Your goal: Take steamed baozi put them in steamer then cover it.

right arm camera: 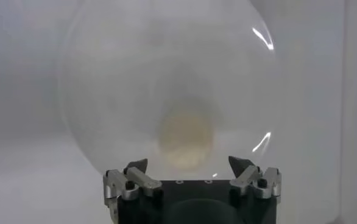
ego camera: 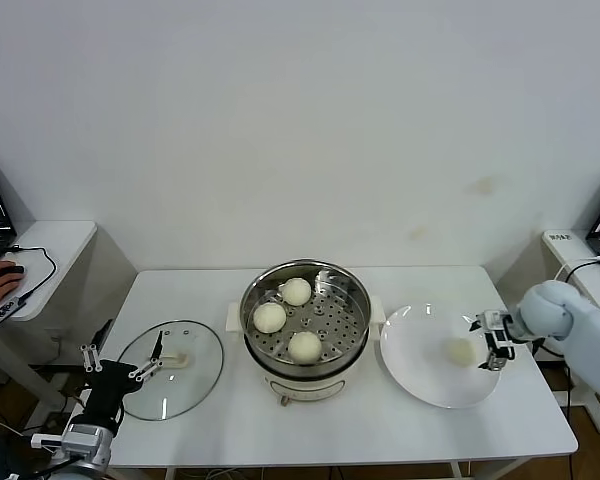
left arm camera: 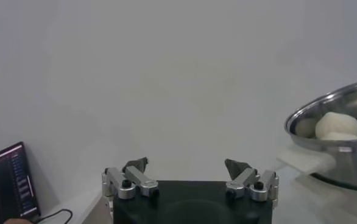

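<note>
Head view: three baozi in steamer, centre; fourth baozi on plate, lower right; right pincer wide beside it; cover lower left.
Left wrist view: left pincer wide, empty.
Right wrist view: off-centre closing could roll the soft bun away.

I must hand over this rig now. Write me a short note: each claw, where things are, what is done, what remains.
Right claw: open, at the last baozi on the white plate, not gripping.
Left claw: open, idle at the near left table edge beside the cover.
Done: three baozi in the steamer.
Left: move the fourth baozi in, then put the cover on.
</note>
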### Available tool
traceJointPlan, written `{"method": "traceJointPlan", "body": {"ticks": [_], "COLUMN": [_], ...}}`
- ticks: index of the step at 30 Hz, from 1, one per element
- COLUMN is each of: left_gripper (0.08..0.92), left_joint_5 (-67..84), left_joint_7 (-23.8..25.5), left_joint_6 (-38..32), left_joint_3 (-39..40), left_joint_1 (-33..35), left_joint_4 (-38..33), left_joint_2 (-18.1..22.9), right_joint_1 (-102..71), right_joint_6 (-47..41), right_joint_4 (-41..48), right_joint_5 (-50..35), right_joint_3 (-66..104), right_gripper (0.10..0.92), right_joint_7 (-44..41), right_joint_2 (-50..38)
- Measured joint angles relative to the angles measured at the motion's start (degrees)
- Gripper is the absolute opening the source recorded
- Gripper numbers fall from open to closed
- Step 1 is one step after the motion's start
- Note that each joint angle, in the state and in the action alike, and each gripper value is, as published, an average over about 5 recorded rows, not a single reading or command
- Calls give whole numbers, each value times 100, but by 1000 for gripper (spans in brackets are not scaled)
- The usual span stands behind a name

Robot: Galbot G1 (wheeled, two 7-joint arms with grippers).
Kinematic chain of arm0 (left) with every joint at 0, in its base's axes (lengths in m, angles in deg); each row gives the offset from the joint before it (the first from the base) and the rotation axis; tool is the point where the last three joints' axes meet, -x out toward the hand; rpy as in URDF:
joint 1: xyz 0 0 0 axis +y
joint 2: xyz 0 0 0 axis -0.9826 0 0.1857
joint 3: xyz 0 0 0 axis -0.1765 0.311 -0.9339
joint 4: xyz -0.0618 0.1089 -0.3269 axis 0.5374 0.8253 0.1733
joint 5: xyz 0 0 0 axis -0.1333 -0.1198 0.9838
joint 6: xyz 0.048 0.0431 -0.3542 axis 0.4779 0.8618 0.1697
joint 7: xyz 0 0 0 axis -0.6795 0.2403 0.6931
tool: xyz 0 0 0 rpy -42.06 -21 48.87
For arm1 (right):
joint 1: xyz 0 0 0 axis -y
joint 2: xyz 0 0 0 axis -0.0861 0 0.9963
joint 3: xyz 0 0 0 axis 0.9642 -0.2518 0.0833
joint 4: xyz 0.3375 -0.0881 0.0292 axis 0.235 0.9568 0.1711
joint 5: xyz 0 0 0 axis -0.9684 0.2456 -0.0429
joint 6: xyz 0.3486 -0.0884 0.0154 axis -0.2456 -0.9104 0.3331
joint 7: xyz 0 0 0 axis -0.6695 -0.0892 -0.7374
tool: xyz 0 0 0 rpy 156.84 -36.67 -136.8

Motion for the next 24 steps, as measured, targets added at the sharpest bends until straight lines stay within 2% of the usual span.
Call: {"method": "traceJointPlan", "body": {"ticks": [11, 21, 24], "left_gripper": [823, 823, 823], "left_joint_5": [-10, -11, -11], "left_joint_7": [1, 1, 2], "left_joint_6": [-6, -25, -25], "left_joint_3": [-1, -45, -53], "left_joint_1": [-15, 23, 35], "left_joint_4": [25, 22, -5], "left_joint_2": [27, 30, 30], "right_joint_1": [-60, 15, 67], "right_joint_6": [-42, -76, -91], "right_joint_4": [519, 652, 669], "right_joint_5": [209, 239, 224], "right_joint_3": [87, 80, 44], "right_gripper": [812, 645, 620], "right_joint_7": [8, -110, -176], "right_joint_2": [458, 569, 569]}}
